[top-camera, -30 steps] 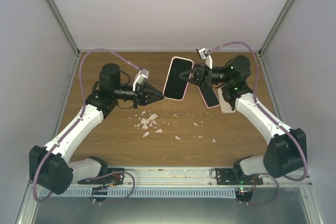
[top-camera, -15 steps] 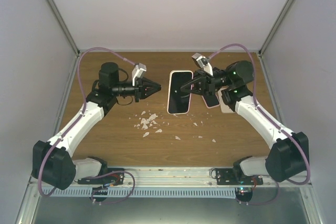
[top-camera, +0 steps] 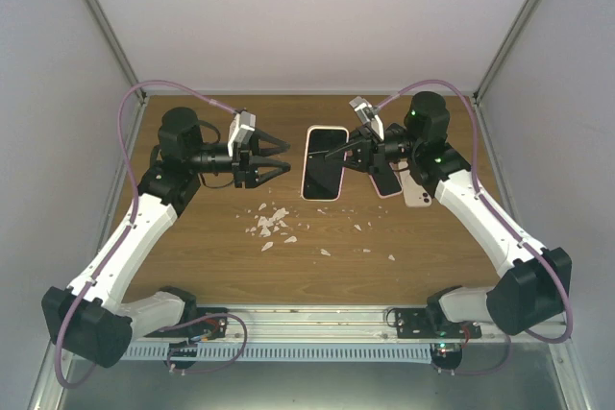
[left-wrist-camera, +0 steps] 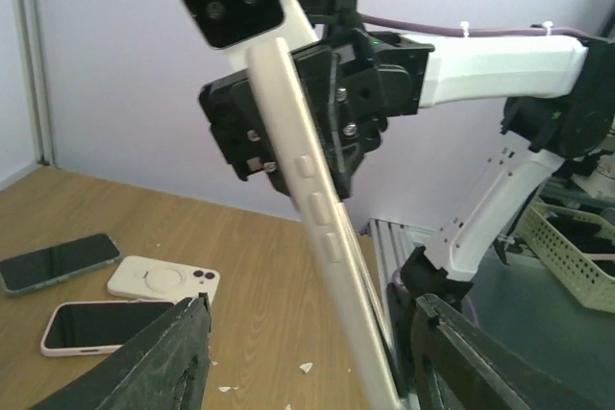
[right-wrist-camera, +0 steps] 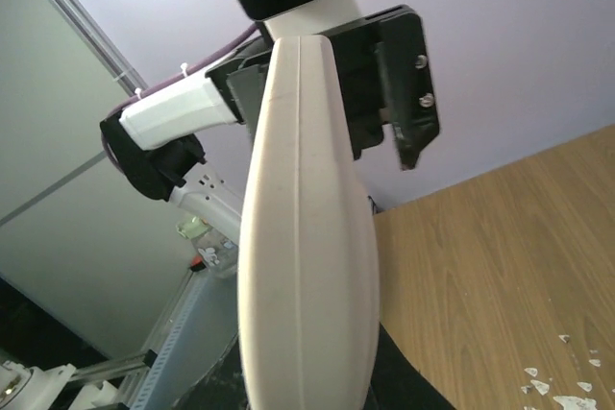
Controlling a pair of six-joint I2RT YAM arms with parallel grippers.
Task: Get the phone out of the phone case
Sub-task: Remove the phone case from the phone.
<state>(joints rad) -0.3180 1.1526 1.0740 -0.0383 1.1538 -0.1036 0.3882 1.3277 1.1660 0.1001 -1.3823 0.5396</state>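
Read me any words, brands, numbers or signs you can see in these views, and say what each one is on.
No text can be read anywhere.
cased phone, held up: dark screen, plain edge, nothing written.
pale-edged phone and dark phone, lying flat: blank screens.
white phone back: a ring only, no lettering.

Four phones or phone backs, two arms, uncounted scraps.
One pink-cased black-screened phone (top-camera: 324, 162) was raised; right of it lay three more: a second pink-rimmed phone (left-wrist-camera: 106, 324), a grey-rimmed dark phone (left-wrist-camera: 58, 261) and a cream ring-marked phone back (left-wrist-camera: 161, 280). Two white-and-black robot arms flanked it, the left arm (top-camera: 135, 228) and the right arm (top-camera: 476, 208). The small white scraps (top-camera: 271, 223) near-left of it were too many to count.
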